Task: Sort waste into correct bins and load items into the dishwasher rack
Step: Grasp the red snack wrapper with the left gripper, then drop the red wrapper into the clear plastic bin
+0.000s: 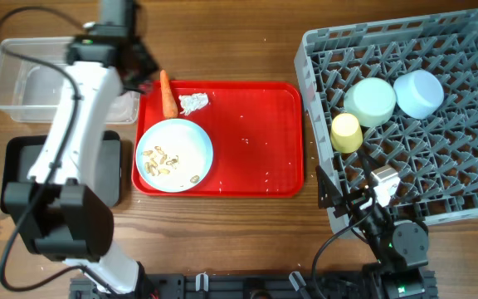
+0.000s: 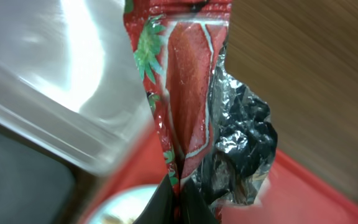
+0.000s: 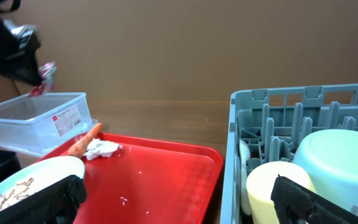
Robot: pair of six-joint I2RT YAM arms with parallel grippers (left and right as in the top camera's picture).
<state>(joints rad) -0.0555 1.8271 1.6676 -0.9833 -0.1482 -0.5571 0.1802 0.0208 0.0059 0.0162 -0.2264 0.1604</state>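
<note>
- Furthest left, the clear tub (image 1: pixel 23 79) stands at the back of the table with the black tray (image 1: pixel 15 170) in front of it. The left arm covers most of the tray from overhead, so what it holds cannot be told.
- The left gripper (image 2: pixel 176 205) is pinched tight on one end of the red snack wrapper (image 2: pixel 188 106). It holds the wrapper aloft at the tub's right-hand end, apparently to drop it there as waste. Whether the wrapper hangs over the opening or just outside the wall cannot be told.
- The carrot (image 1: pixel 167 93) lies across the back left rim of the red serving tray (image 1: pixel 256 137), with the crumpled tissue (image 1: pixel 193 103) just beside it. Both are waste not yet sorted.
- The round plate (image 1: pixel 175 154) sits in the tray's front left corner with beige food scraps (image 1: pixel 163 162) on it. It probably has to be emptied before it can be racked.
- The dishwasher rack (image 1: pixel 438 178) holds the yellow cup (image 1: pixel 346 131), the mint bowl (image 1: pixel 370 101) and the blue bowl (image 1: pixel 418 93) close together. All three look turned mouth down, which would suit washing. The rack's right side is cut off.
- The right gripper (image 3: pixel 178 190) rests at the rack's near left corner with its fingers spread wide and nothing between them, apparently waiting. A small white shape beside it overhead is too unclear to call the spoon.
</note>
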